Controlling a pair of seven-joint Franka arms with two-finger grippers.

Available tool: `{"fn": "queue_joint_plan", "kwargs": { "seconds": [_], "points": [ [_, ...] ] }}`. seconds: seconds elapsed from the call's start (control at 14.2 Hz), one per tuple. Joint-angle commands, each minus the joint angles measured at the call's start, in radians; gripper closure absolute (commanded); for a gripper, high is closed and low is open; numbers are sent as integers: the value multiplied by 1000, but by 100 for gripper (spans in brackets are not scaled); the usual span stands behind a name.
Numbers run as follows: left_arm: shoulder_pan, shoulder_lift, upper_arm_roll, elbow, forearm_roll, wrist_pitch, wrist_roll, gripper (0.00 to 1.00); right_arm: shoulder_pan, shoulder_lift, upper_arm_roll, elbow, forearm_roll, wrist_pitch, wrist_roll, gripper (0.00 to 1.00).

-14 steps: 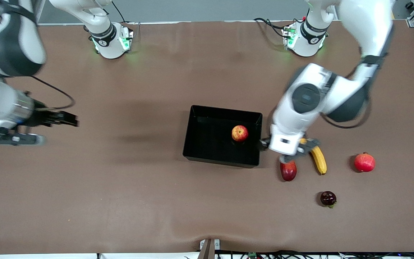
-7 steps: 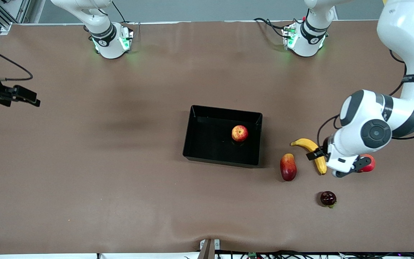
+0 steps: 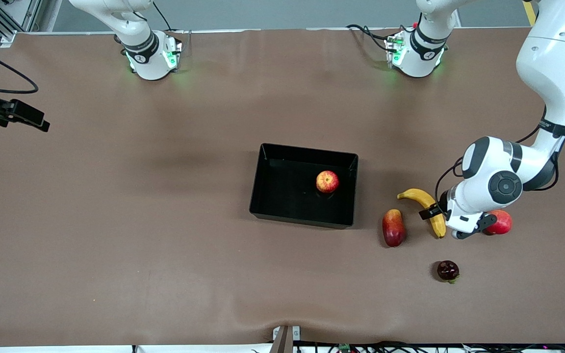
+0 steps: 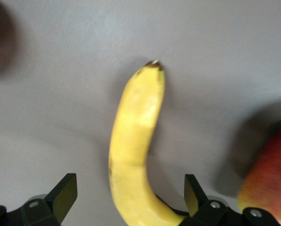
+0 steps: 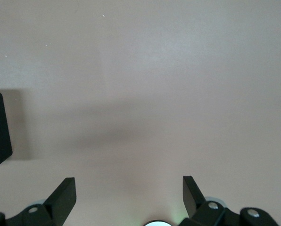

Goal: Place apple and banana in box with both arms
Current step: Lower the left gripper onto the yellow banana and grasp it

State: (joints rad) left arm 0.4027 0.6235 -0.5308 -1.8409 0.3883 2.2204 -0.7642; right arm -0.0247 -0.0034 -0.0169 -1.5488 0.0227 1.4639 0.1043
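The apple (image 3: 327,181), red streaked with yellow, lies inside the black box (image 3: 282,206) in the middle of the table. The yellow banana (image 3: 427,202) lies on the mat beside the box, toward the left arm's end. My left gripper (image 3: 451,223) hangs low over the banana's end. In the left wrist view its fingers stand open on either side of the banana (image 4: 133,141), and my left gripper (image 4: 130,197) does not touch it. My right gripper (image 3: 37,122) waits open over the right arm's end of the table, and in its wrist view my right gripper (image 5: 129,193) has only bare mat below.
An elongated red-and-yellow fruit (image 3: 393,228) lies between the box and the banana. A pinkish-red round fruit (image 3: 500,221) sits partly under the left hand. A dark small fruit (image 3: 448,270) lies nearer the front camera. A red-and-yellow fruit (image 4: 268,183) shows beside the left fingers.
The left arm swung from the box's edge over to the banana and settled above its end. The right arm drew back toward its end of the table.
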Motion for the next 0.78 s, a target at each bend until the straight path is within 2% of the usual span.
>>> {"fn": "queue_joint_plan", "kwargs": {
  "seconds": [0.0, 0.14, 0.21, 0.28, 0.35, 0.42, 0.64, 0.71],
  "points": [
    [25, 11, -9, -34, 21, 19, 0, 16, 2, 5, 2, 33, 0, -16, 14, 0],
    [27, 22, -9, -32, 21, 19, -1, 57, 5, 5, 3, 35, 0, -39, 14, 0],
    [27, 27, -9, -32, 21, 19, -1, 69, 8, 5, 3, 35, -1, -48, 14, 0],
    [27, 27, -9, -34, 21, 19, -1, 74, 11, 2, 3, 35, -1, -51, 14, 0],
    [27, 24, -9, -34, 21, 19, -1, 83, 12, 5, 3, 35, -1, -50, 15, 0],
    [27, 16, -9, -34, 21, 16, 0, 100, 12, 5, 3, 35, 0, -50, 14, 0],
    [21, -63, -21, -29, 21, -66, 0, 100, 19, 5, 3, 35, -1, -51, 14, 0],
    [21, -102, -47, -26, 20, -108, -3, 100, 19, 5, 3, 33, -1, -50, 14, 0]
  ]
}}
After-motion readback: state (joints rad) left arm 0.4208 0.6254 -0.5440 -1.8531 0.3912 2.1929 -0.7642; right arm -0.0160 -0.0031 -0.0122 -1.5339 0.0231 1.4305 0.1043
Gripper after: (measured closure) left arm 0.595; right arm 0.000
